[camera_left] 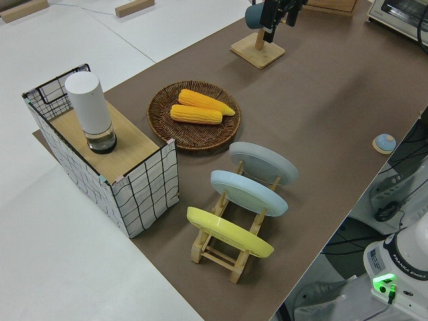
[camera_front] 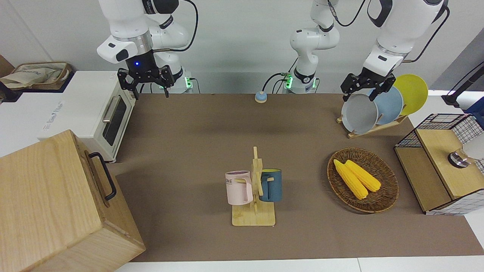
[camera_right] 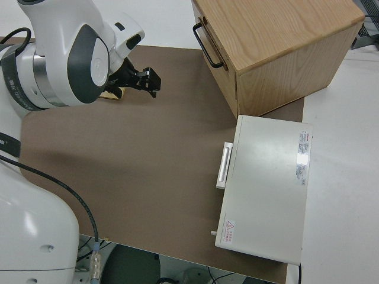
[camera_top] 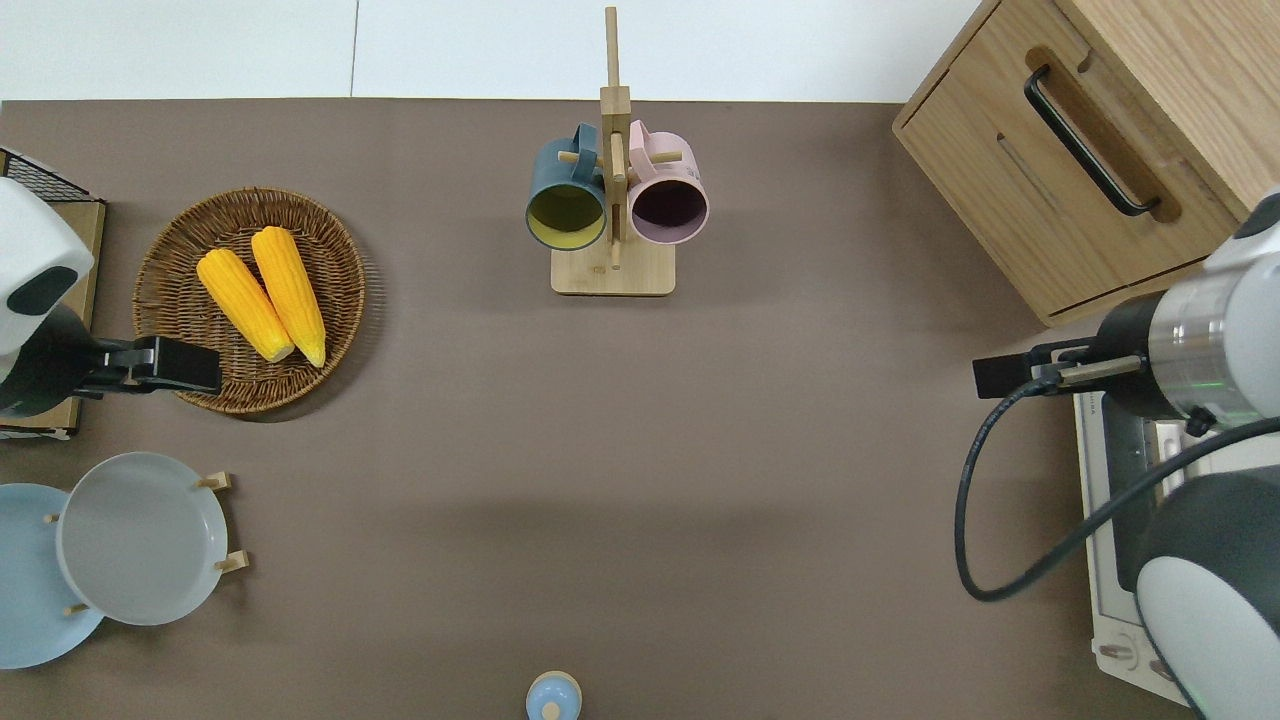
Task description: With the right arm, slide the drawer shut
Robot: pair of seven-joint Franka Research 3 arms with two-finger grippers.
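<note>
- The drawer (camera_top: pixel 1085 190) sits upper right in the overhead view, up-frame of the right gripper (camera_top: pixel 1000 377), handle bar (camera_top: pixel 1085 140) running diagonally.
- In the front view that gripper's fingers are spread apart, nothing held.
- The left arm is parked.

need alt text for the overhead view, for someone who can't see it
A brown table seen from above: the right gripper hangs near a pale wooden cabinet whose drawer, with a black bar handle, looks pushed in. Mid-table stands a mug rack with a blue and a pink mug; toward the left arm's end sit a basket with two corn cobs and a plate rack.
</note>
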